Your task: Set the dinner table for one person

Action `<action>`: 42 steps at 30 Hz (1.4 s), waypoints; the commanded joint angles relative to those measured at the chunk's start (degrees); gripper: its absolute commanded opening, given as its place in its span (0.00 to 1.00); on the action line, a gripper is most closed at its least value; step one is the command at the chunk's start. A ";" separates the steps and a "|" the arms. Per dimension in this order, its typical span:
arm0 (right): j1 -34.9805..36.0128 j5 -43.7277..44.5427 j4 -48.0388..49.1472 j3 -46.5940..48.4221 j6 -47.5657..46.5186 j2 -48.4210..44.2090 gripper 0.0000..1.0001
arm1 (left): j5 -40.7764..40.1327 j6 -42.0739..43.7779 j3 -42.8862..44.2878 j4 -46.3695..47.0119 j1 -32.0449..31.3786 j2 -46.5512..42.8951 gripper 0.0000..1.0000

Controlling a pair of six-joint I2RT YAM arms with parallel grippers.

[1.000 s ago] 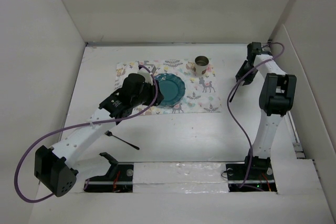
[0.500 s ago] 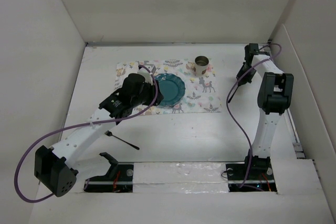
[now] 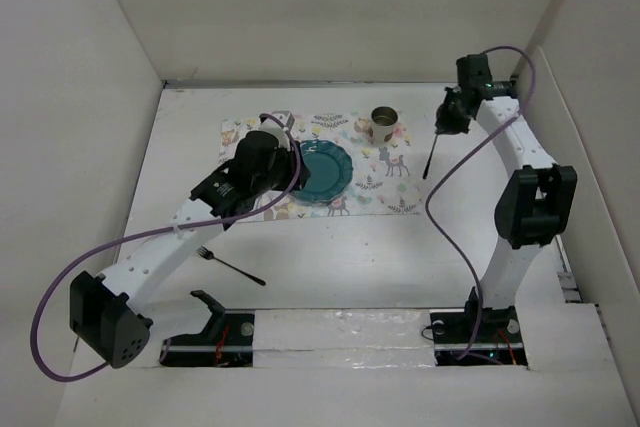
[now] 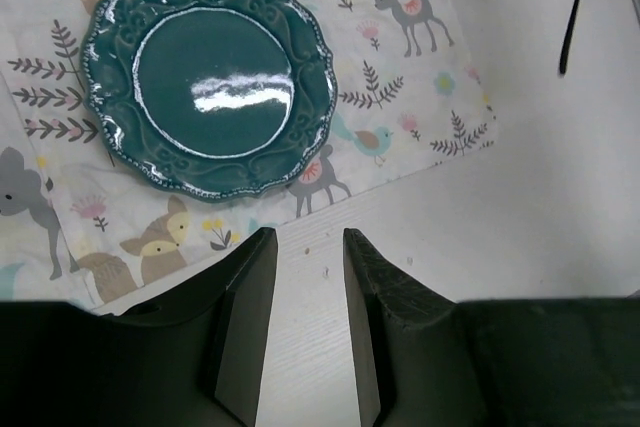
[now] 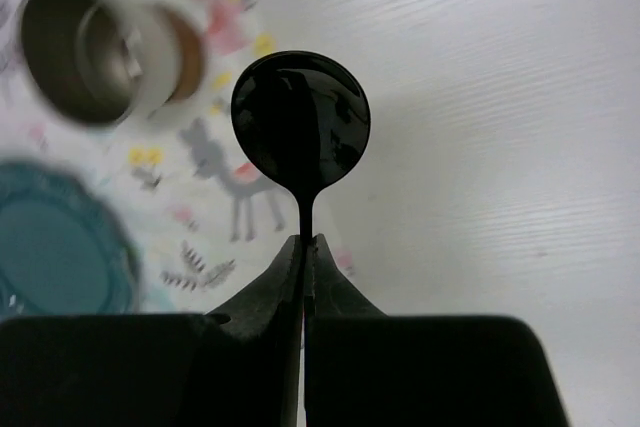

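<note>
Right fingers (image 5: 268, 285) pinch spoon (image 5: 300, 127) by thin handle; it may pivot, knock cup (image 5: 100, 52). Left fingers (image 4: 245, 309) spread, empty.

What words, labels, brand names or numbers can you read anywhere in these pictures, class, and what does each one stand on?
None: no word, number, brand or sign is readable in any view.
The placemat bears only printed deer, foxes, birds and leaves.
The teal plate has only raised scrollwork; the mug, black spoon and fork show no lettering.
</note>
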 commanded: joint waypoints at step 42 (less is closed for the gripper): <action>23.20 2.32 6.63 7.60 4.79 20.76 0.05 | -1.42 -7.51 -3.79 -0.81 2.39 -8.16 0.30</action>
